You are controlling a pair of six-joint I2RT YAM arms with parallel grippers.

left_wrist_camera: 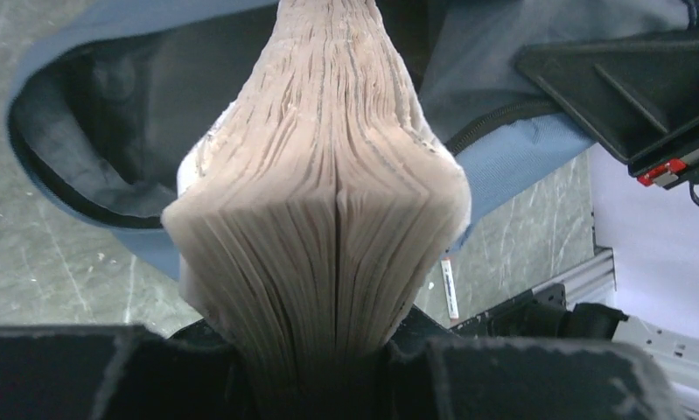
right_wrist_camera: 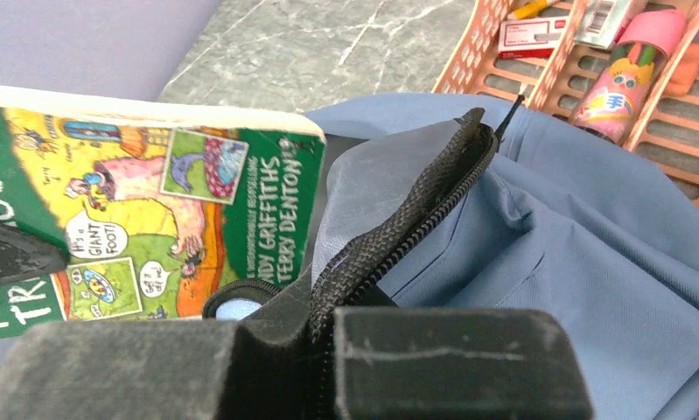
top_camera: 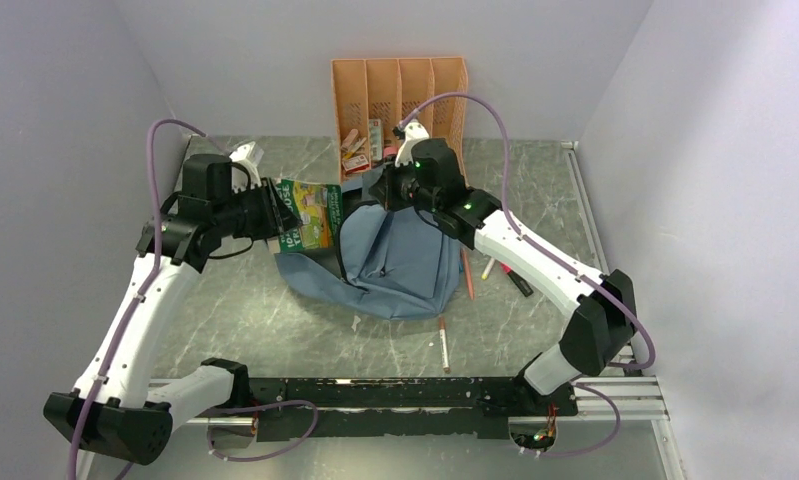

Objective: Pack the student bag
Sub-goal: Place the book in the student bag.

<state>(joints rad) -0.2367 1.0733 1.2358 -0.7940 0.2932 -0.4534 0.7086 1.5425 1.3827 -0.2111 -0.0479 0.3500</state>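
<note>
Evidently the step in hand is getting the book (top_camera: 310,215) into the student bag (top_camera: 400,262), which lies slumped at the middle of the counter (top_camera: 245,320) with its mouth turned toward nine o'clock. The left hand (top_camera: 272,212) is closed partway on the near end of the book, its jaws filled by the block of pages, which fan out ahead of it in the left wrist view. The book's far edge sits at the lip of the opening and, by my reading, is not yet inside. The right hand (top_camera: 393,190) is pinched fully down on the bag's black zip edge (right_wrist_camera: 415,206) at the bag's twelve o'clock side, holding that lip up so the mouth gapes. The left arm rises from seven o'clock and bends in toward three. The right arm reaches from five o'clock diagonally toward eleven, its wrist over the bag's top. The next move likely calls for sliding the book toward three o'clock and slightly down, with the lip held high. The loose pages could catch on the zip. The orange organizer (top_camera: 400,95) stands at twelve o'clock, and the pens (top_camera: 443,342) lie near five.
</note>
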